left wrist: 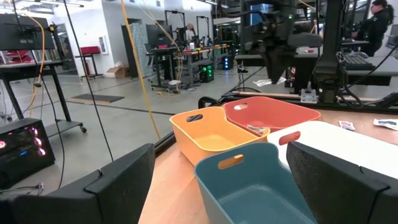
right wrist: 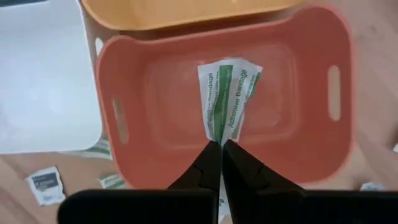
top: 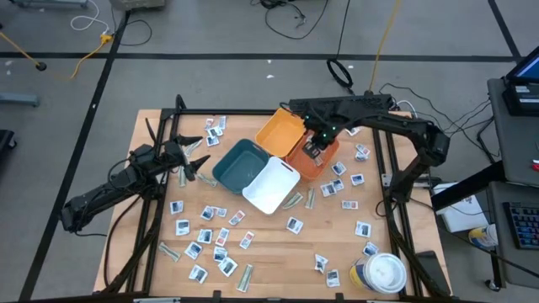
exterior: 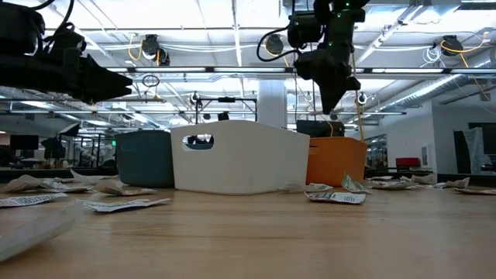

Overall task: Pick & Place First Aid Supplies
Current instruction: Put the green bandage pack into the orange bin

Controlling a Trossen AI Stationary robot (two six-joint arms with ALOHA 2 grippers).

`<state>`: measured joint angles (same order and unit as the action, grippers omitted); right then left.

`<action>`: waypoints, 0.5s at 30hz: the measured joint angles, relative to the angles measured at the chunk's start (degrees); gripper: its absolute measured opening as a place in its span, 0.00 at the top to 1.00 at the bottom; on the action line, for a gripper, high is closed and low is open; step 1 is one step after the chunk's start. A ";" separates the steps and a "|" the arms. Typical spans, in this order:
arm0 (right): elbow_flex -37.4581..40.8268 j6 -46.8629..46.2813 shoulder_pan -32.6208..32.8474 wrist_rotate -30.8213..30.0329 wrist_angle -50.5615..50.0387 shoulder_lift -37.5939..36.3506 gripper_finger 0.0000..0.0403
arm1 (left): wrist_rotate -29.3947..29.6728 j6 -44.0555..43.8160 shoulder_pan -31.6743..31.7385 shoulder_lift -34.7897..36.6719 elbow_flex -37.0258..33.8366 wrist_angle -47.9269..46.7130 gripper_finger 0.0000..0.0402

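Four bins clustered mid-surface: teal [top: 239, 163], white [top: 271, 185], yellow [top: 280, 133] and orange [top: 313, 156], with many small packets [top: 206, 234] scattered flat on the wooden surface [top: 278, 252] around them. Right gripper [right wrist: 221, 149] poised above the orange bin, fingers clenched on one green-and-white bandage strip [right wrist: 227, 99] that fans out over the bin's floor, apart from it as far as visible. Left gripper [top: 195, 156] raised just beside the teal bin, fingers [left wrist: 118, 180] released and spread wide, empty; white-lidded tub [top: 383, 273] near the surface's corner.
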<state>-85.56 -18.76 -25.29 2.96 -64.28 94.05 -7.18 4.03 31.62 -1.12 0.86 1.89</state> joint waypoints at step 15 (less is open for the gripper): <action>13.26 0.65 1.72 0.02 16.49 2.79 1.00 | 0.00 0.00 0.00 0.00 0.00 0.00 0.09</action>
<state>-72.30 -18.11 -23.57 2.98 -47.79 96.84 -7.18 4.03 31.62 -1.13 0.86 1.89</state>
